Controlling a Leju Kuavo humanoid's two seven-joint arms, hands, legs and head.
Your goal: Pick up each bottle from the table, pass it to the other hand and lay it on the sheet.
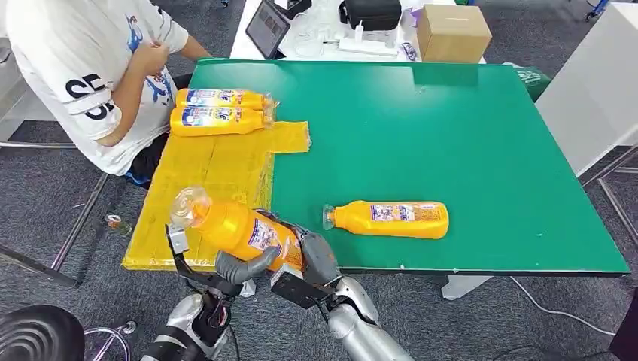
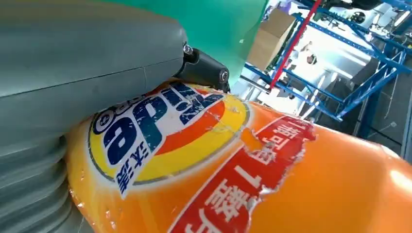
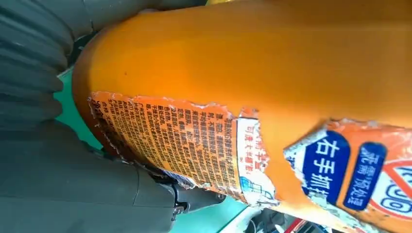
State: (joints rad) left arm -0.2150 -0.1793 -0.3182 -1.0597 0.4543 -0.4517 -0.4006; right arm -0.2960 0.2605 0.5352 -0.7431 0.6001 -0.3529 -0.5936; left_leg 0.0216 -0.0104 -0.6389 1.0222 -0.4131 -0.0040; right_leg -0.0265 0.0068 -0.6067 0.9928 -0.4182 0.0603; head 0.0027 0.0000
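Both hands meet on one bottle (image 1: 237,229) at the table's near edge: the left hand (image 1: 237,267) cups it from below, and the right hand (image 1: 316,256) clasps its base. Beyond lies the yellow sheet (image 1: 218,173), where two bottles (image 1: 220,110) already rest. One more bottle (image 1: 391,219) waits on the green table (image 1: 451,128). So, by my reckoning, the third of four is mid-handover.

Left robot hand (image 1: 242,265) and right robot hand (image 1: 316,259) both grip one bottle (image 1: 244,229)
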